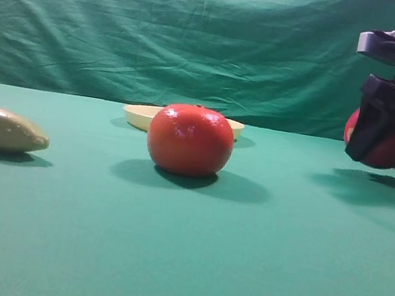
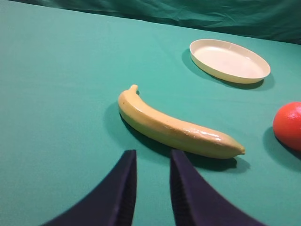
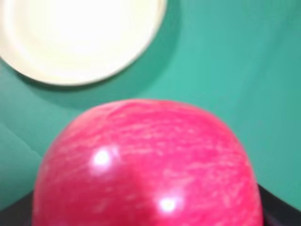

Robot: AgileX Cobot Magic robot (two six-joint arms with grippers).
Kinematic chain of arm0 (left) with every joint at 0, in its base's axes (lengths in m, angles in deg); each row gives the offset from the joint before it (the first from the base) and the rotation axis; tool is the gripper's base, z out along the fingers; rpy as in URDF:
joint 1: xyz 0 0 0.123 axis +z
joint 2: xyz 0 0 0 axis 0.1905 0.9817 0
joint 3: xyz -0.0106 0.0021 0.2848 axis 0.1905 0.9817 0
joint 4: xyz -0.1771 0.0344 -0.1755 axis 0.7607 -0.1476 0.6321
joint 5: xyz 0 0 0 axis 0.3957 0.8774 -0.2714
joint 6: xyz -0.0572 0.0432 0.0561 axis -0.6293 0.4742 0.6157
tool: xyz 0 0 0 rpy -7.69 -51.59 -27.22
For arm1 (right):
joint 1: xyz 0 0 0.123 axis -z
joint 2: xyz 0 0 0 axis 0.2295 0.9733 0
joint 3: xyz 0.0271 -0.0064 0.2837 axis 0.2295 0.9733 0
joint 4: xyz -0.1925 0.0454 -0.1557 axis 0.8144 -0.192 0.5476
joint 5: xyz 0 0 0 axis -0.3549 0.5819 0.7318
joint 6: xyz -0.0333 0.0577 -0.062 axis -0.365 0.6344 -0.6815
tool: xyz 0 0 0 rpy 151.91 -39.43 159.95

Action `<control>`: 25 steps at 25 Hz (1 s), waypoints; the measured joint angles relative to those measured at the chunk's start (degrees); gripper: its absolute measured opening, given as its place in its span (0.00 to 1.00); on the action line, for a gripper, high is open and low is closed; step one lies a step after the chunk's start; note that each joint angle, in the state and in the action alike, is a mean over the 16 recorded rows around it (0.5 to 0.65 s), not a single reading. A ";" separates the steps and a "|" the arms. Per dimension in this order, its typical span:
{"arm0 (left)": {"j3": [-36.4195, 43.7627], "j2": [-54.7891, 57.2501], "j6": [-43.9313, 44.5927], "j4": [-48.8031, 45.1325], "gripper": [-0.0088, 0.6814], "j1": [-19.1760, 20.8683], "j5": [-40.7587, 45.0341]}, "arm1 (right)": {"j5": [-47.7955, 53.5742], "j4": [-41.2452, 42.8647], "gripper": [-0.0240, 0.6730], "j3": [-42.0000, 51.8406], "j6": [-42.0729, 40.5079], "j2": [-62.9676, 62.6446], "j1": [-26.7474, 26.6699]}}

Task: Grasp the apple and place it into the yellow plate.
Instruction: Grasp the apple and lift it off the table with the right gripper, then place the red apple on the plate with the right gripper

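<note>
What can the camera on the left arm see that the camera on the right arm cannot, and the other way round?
Only the left wrist view shows the banana lying on the green cloth, the edge of the orange-red tomato-like fruit, and the left arm's own dark fingers, standing slightly apart with nothing between them. Only the right wrist view shows the apple, filling the lower frame right up against the lens. Both show the yellow plate, which has nothing in it, and the green cloth under everything.
</note>
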 joint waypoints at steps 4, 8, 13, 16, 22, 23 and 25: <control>0.00 0.00 0.00 0.00 0.24 0.00 0.00 | 1.48 0.45 0.75 -6.95 1.74 2.49 -4.22; 0.00 0.00 0.00 0.00 0.24 0.00 0.00 | 1.50 1.11 0.75 -13.13 3.59 5.96 -7.77; 0.00 0.00 0.00 0.00 0.24 0.00 0.00 | 0.08 1.82 0.75 -18.85 5.28 10.56 -10.21; 0.00 0.00 0.00 0.00 0.24 0.00 0.00 | -1.56 1.87 0.75 -20.84 5.81 12.77 -10.95; 0.00 0.00 0.00 0.00 0.24 0.00 0.00 | -5.07 1.01 0.75 -22.48 6.00 15.43 -11.74; 0.00 0.00 0.00 0.00 0.24 0.00 0.00 | -5.53 0.85 0.75 -22.55 6.02 15.74 -11.83; 0.00 0.00 0.00 0.00 0.24 0.00 0.00 | -6.33 0.52 0.75 -22.61 6.04 16.30 -11.98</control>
